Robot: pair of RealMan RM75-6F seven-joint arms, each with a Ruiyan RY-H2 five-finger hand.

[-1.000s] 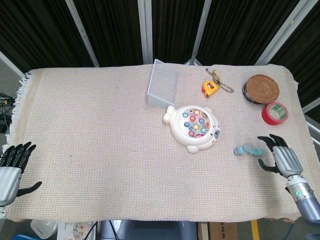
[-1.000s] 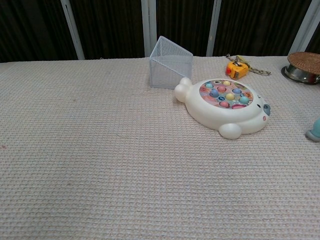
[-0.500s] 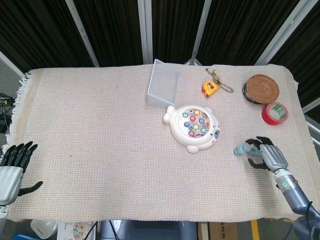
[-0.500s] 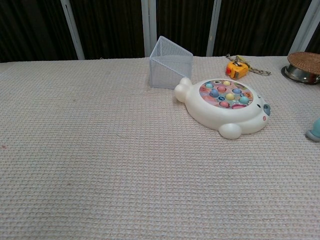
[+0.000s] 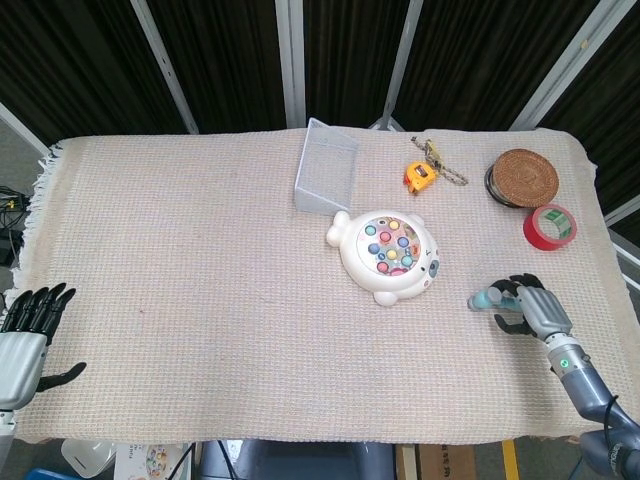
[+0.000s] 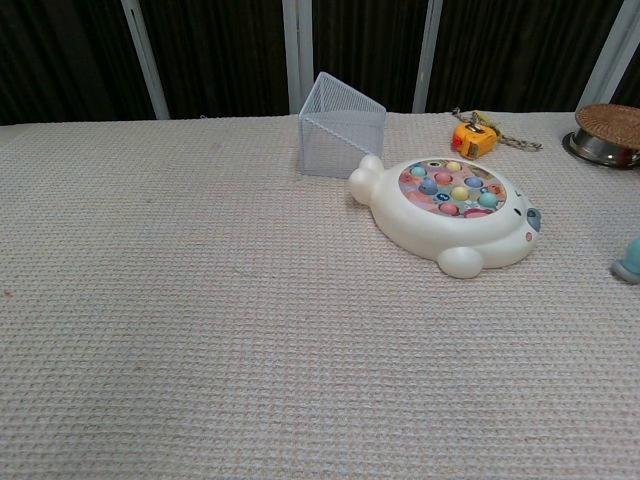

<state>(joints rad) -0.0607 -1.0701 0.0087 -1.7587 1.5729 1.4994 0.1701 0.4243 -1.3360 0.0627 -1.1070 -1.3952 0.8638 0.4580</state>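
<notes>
— Where are my hands?

— My left hand (image 5: pixel 22 335) hangs off the near left corner of the table (image 5: pixel 200 300), fingers spread, holding nothing. My right hand (image 5: pixel 533 308) sits by the near right edge, fingers curled around one end of the small teal piece (image 5: pixel 487 298); I can't tell whether they actually grip it.

— And the piece itself?

— It lies flat on the woven cloth (image 5: pixel 150 220), between my right hand and the white fishing toy (image 5: pixel 387 255), apart from the toy. In the chest view only its tip (image 6: pixel 630 262) shows at the right edge.

— How will it handle?

— I judge it light, stiff plastic, smooth enough to slip and roll. I'd pinch across its narrow middle, thumb against fingers.

— Further back?

— A red tape roll (image 5: pixel 549 226), a woven coaster (image 5: pixel 526 176), a yellow tape measure (image 5: pixel 420 176) and a clear wire basket (image 5: pixel 328 166) near the far edge.
</notes>
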